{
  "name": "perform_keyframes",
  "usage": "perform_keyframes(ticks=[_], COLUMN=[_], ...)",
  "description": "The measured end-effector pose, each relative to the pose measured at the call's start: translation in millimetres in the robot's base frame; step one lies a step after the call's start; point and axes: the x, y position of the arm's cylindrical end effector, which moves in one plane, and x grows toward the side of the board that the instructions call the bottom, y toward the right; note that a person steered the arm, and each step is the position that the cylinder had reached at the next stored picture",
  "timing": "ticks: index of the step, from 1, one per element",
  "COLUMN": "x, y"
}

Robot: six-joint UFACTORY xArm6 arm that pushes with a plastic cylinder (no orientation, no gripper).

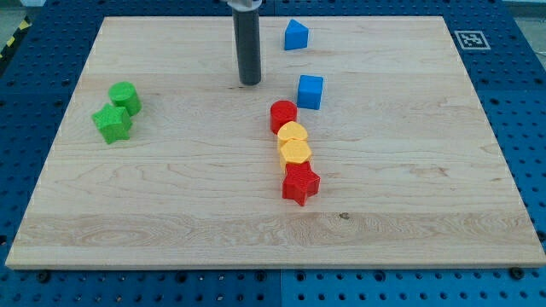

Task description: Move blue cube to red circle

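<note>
My tip [250, 82] is seen resting on the wooden board [171, 196], at about nine o'clock from the blue cube [310, 91] and apart from it; no gripper is fitted to the rod, so nothing is held. The blue cube is found just at one o'clock from the red circle [283, 115], close beside it; contact between them cannot be told. Below the red circle a column is formed by two yellow blocks [294, 143] and a red star [300, 183]

Green blocks [118, 112] touching; yellow blocks [294, 143] perhaps hexagonal.
</note>
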Motion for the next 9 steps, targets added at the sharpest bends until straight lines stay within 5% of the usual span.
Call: perform_keyframes(ticks=[5, 9], x=[17, 41], y=[107, 107])
